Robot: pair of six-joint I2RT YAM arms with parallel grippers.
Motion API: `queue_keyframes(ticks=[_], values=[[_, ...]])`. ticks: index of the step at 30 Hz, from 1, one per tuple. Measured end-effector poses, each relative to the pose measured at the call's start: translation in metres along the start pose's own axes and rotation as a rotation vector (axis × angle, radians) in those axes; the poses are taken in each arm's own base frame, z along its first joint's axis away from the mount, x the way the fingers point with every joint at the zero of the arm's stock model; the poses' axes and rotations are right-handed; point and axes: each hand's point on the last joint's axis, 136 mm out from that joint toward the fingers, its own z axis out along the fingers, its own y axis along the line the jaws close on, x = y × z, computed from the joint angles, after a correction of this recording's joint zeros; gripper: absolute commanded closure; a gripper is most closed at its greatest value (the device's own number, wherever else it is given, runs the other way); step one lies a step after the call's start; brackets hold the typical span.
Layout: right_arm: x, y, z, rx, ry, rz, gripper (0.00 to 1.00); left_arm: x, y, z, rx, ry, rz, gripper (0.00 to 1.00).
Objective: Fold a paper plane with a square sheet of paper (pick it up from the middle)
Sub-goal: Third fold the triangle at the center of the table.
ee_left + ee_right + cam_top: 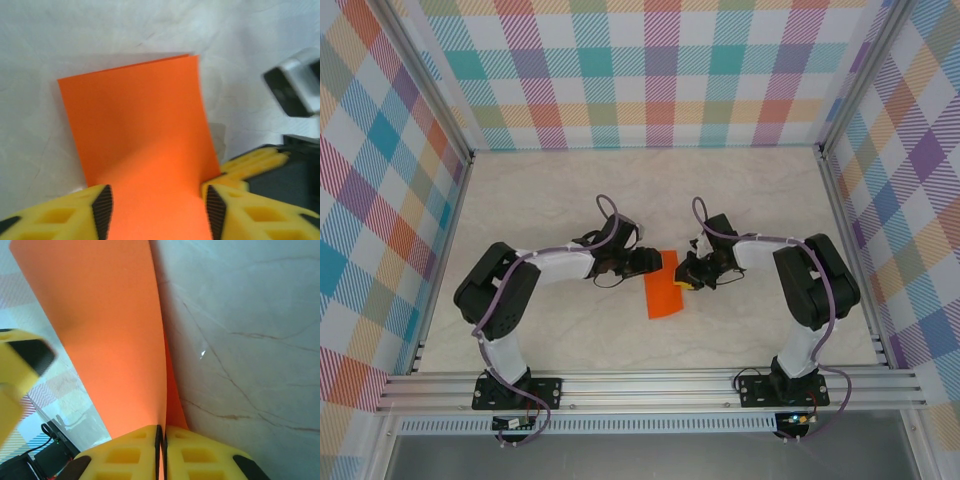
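Two yellow fingers [130, 450] of the right gripper [161, 431] are pressed flat together, and the edge of the orange sheet of paper [100, 330] is pinched in the seam between them. From that grip the paper rises away from the right wrist camera as a tall, slightly curved panel, with a second layer showing just behind it on the bench [250, 340] side, so the sheet is doubled over.

The left gripper [157, 202] stands with its jaws well apart. Its black-padded fingers [60, 217] are spread over the same sheet [140, 125], and I cannot tell whether the pads touch it. Beyond them the paper runs out as an orange rectangle with a sharp far edge, its right side lifting a little where the right gripper's yellow fingers meet its edge.

From above, the left gripper [658, 262] and right gripper [686, 275] face each other near the middle of the bench [570, 190], close together, with the sheet [665, 292] between them and reaching toward the arm bases. It is a narrow upright strip, tilted slightly. Pale marbled bench surface surrounds it, and plaid walls [660, 70] close off the back and both sides.
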Motion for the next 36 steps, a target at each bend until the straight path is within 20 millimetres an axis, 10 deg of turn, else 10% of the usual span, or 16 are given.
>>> queue_keyframes(ticks=[12, 22, 30, 36], values=[[0.006, 0.001, -0.002, -0.021, 0.007, 0.069, 0.90, 0.071, -0.054, -0.065, -0.061, -0.119, 0.413, 0.29], [0.007, 0.003, -0.002, -0.028, 0.012, 0.072, 0.89, 0.129, -0.060, -0.016, -0.311, -0.048, 0.741, 0.29], [0.007, 0.003, -0.002, -0.028, 0.013, 0.072, 0.89, 0.118, -0.052, 0.004, -0.467, -0.077, 0.814, 0.34], [0.007, 0.003, -0.002, -0.025, 0.015, 0.075, 0.88, 0.111, -0.060, 0.004, -0.495, -0.107, 0.848, 0.55]])
